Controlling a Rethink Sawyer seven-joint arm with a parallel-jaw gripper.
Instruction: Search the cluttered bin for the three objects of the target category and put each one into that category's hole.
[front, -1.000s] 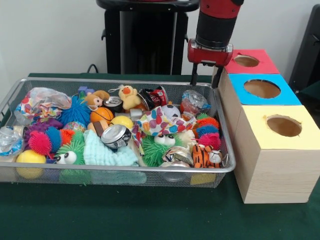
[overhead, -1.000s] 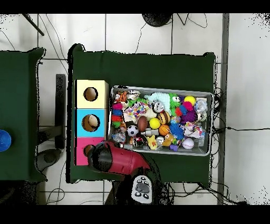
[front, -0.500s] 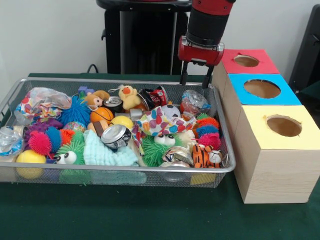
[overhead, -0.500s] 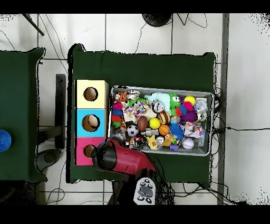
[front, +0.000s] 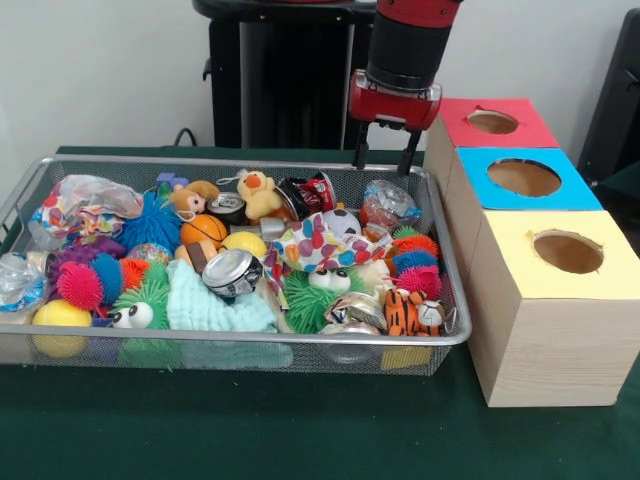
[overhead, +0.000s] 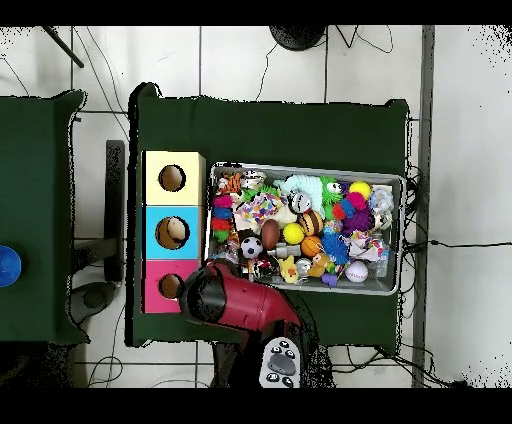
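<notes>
Three boxes (front: 545, 290) stand beside the bin (front: 250, 338) on the green worktop (front: 300, 430): red, blue and yellow tops, one hole each. Tool (front: 383, 162) hangs open and empty above the bin's far corner nearest the red box. Toys and cans lie below and toward the camera; the bin's long axis runs across the front view. Blue hole seems to hold something pale.

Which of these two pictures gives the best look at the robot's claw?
The front view: the claw hangs open and empty above the far rim of the wire basket, both black fingers plainly visible. From overhead, the red arm covers it completely.
</notes>
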